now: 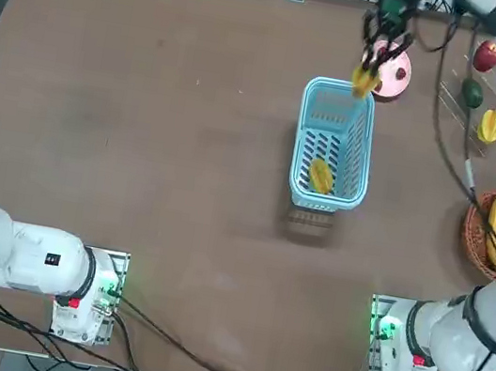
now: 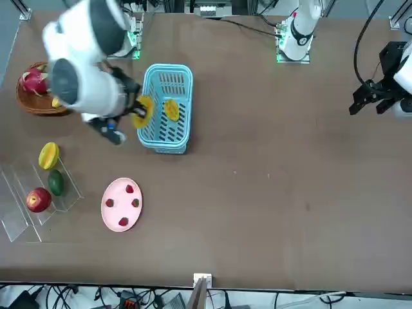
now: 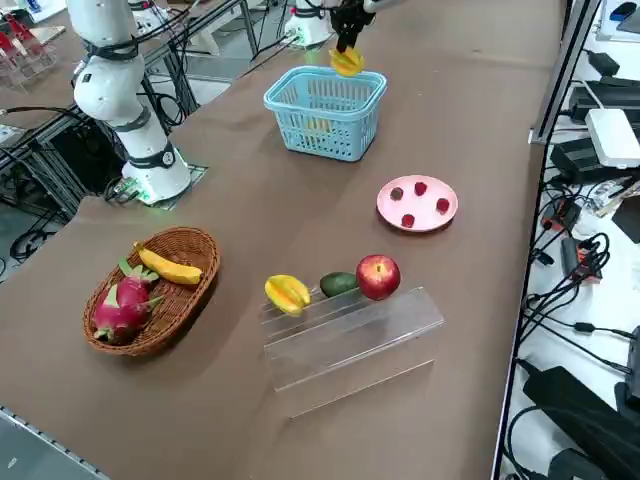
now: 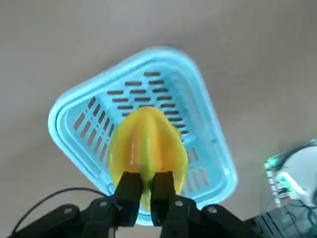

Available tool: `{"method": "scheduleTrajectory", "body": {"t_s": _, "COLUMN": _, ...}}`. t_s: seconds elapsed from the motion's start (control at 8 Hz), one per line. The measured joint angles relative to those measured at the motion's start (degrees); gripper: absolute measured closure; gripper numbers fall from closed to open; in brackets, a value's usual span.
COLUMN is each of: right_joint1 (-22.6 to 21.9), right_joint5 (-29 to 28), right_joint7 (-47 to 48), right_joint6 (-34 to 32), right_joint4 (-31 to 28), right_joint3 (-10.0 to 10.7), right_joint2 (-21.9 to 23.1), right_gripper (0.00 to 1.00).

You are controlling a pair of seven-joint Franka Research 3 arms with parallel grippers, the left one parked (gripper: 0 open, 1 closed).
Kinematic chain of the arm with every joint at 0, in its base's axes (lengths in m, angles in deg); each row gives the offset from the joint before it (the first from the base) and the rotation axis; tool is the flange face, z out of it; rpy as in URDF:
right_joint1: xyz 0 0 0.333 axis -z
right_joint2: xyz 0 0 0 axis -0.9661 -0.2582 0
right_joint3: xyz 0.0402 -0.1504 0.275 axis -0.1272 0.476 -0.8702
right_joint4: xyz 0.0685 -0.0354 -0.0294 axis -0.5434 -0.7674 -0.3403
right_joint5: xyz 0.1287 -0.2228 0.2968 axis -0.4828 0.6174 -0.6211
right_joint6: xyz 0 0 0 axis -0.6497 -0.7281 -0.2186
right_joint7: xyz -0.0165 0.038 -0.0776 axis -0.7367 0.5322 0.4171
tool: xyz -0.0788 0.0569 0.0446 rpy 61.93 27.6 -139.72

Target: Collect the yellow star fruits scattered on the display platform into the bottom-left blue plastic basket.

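Note:
My right gripper (image 4: 142, 184) is shut on a yellow star fruit (image 4: 147, 148), holding it in the air above the far end of the blue plastic basket (image 1: 333, 143). The same held star fruit (image 1: 365, 80) shows from overhead at the basket's far rim, and from the side the star fruit (image 3: 346, 62) hangs over the basket (image 3: 325, 112). A second star fruit (image 1: 321, 175) lies inside the basket. A third star fruit (image 3: 287, 293) rests on the clear display platform (image 3: 350, 340) beside a green fruit and a red apple.
A pink plate (image 3: 417, 203) with small red berries lies between basket and platform. The green fruit (image 3: 339, 284) and red apple (image 3: 377, 276) sit on the platform. A round wicker basket (image 3: 150, 290) holds a banana and a dragon fruit at the table's right edge.

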Motion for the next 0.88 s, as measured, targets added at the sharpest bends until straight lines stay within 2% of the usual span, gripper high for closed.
{"method": "scheduleTrajectory", "body": {"t_s": 0.12, "right_joint1": -2.04, "right_joint5": 0.00, "right_joint7": 0.84, "right_joint6": 3.69, "right_joint4": -6.23, "right_joint3": 0.02, "right_joint2": 2.44, "right_gripper": 0.75}}
{"method": "scheduleTrajectory", "body": {"t_s": 0.38, "right_joint1": -3.27, "right_joint5": 0.00, "right_joint7": 1.00, "right_joint6": 8.37, "right_joint4": -17.36, "right_joint3": 0.18, "right_joint2": 7.98, "right_gripper": 0.41}}
{"method": "scheduleTrajectory", "body": {"t_s": 0.62, "right_joint1": -2.84, "right_joint5": 0.70, "right_joint7": 0.99, "right_joint6": 9.46, "right_joint4": -20.65, "right_joint3": 1.45, "right_joint2": 10.94, "right_gripper": 0.06}}
{"method": "scheduleTrajectory", "body": {"t_s": 0.75, "right_joint1": -1.74, "right_joint5": 3.98, "right_joint7": 0.95, "right_joint6": 9.91, "right_joint4": -20.18, "right_joint3": 1.91, "right_joint2": 11.52, "right_gripper": 0.00}}
{"method": "scheduleTrajectory", "body": {"t_s": 0.88, "right_joint1": 0.00, "right_joint5": 8.67, "right_joint7": 0.73, "right_joint6": 10.30, "right_joint4": -18.98, "right_joint3": 2.17, "right_joint2": 11.61, "right_gripper": 0.00}}
